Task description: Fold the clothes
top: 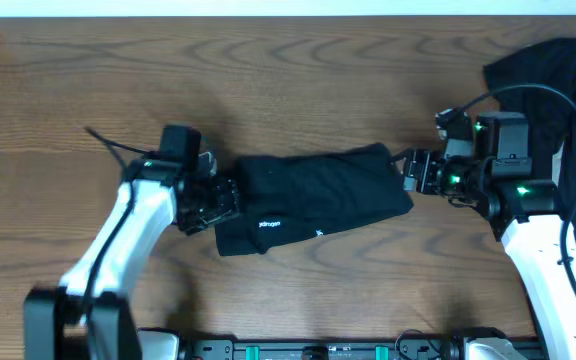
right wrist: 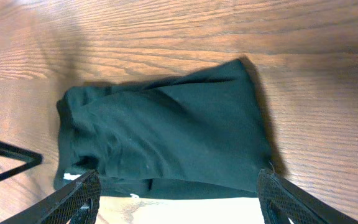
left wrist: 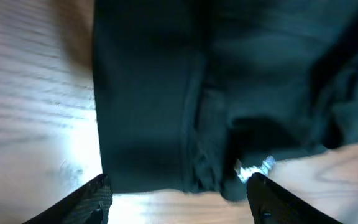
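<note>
**Fold looks nearly done, both grippers open at the bundle's ends**

Overhead: the clothes (top: 313,195) lie mid-table (top: 88,60) as one compact black oblong. Its long axis runs 9 to 3 o'clock, tilted a bit so the 3 o'clock end sits higher in the frame. Layers are stacked and no sleeves or loose flaps stick out. The white lettering (top: 269,224) faces up near the 7 o'clock edge.

The left gripper (top: 226,200) is at the bundle's 9 o'clock end. In the left wrist view its fingers (left wrist: 95,198) are spread wide. The garment's end sits just ahead of them and partly between them, but nothing is pinched. It reads as open and holding nothing.

The right gripper (top: 408,170) is at the 3 o'clock end, just beside the cloth. In the right wrist view its fingers (right wrist: 76,199) are also wide apart, with bare table between them and the garment beyond the tips. Open, empty.

Progress, as a judgement: this piece is folded down to a small packet, and both jaws being off it suggests the fold is laid. The edges aren't crisp. The 9 o'clock end looks bunched in the wrist views, with creases across the top, so a tidy-up or one more fold may remain.

A dark fabric heap (top: 543,70) sits at the table's 2 o'clock corner, partly behind the right arm. It could be more clothes to fold, but I can't tell.
</note>
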Controlling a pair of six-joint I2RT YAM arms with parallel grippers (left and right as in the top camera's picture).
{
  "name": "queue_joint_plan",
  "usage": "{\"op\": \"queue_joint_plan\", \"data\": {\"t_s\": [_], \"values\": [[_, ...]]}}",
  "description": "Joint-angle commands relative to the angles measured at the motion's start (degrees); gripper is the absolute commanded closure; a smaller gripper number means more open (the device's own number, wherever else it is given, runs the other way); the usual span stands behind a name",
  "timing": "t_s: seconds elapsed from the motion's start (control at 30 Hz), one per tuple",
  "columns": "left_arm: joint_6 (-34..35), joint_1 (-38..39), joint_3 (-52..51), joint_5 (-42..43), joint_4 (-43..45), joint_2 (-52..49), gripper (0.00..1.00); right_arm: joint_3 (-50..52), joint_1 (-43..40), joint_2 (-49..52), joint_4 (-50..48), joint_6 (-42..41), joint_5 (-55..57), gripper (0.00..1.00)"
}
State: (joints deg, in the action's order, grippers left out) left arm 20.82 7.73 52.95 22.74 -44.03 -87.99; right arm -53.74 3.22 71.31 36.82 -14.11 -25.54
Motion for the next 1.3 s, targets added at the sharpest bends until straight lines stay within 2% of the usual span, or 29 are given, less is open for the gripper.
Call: {"op": "queue_joint_plan", "data": {"t_s": [0.0, 0.1, 0.23, 0.47, 0.53, 0.6, 0.63, 0.8, 1.0, 1.27], "values": [[1.6, 0.0, -0.2, 1.3, 1.9, -6.4, 0.28, -0.6, -1.0, -0.2, 0.7, 2.7, -0.4, 0.22], [3.5, 0.0, -0.2, 1.9, 5.1, -11.8, 0.29, -0.6, -0.9, -0.2, 0.9, 2.7, -0.4, 0.22], [3.5, 0.1, -0.2, 7.8, 11.1, -17.2, 0.29, -0.6, -1.0, -0.2, 0.9, 3.1, -0.4, 0.22], [3.5, 1.8, -0.2, 12.8, 17.4, -21.5, 0.31, -0.6, -1.0, -0.2, 0.9, 3.1, -0.4, 0.22], [3.5, 2.1, -0.2, 12.8, 17.4, -21.5, 0.44, -0.6, -0.9, -0.2, 0.9, 3.1, -0.4, 0.22], [3.5, 2.1, -0.2, 12.8, 17.4, -21.5, 0.66, -0.6, -1.0, -0.2, 0.9, 3.1, -0.4, 0.22], [3.5, 2.1, -0.2, 12.8, 17.4, -21.5, 0.74, -0.6, -1.0, -0.2, 0.9, 3.1, -0.4, 0.23], [1.6, 2.1, -0.2, 12.9, 17.5, -21.5, 0.94, -0.6, -1.0, -0.2, 1.2, 3.1, -0.4, 0.22], [0.5, 1.0, 0.2, 13.7, 13.9, -18.9, 0.94, -0.6, -1.0, -0.2, 1.9, 3.1, -0.4, 0.23], [-9.5, -5.7, 7.7, 12.6, -3.1, -5.3, 0.94, -0.6, -1.0, -0.2, 2.0, 3.1, -0.4, 0.23]]}}
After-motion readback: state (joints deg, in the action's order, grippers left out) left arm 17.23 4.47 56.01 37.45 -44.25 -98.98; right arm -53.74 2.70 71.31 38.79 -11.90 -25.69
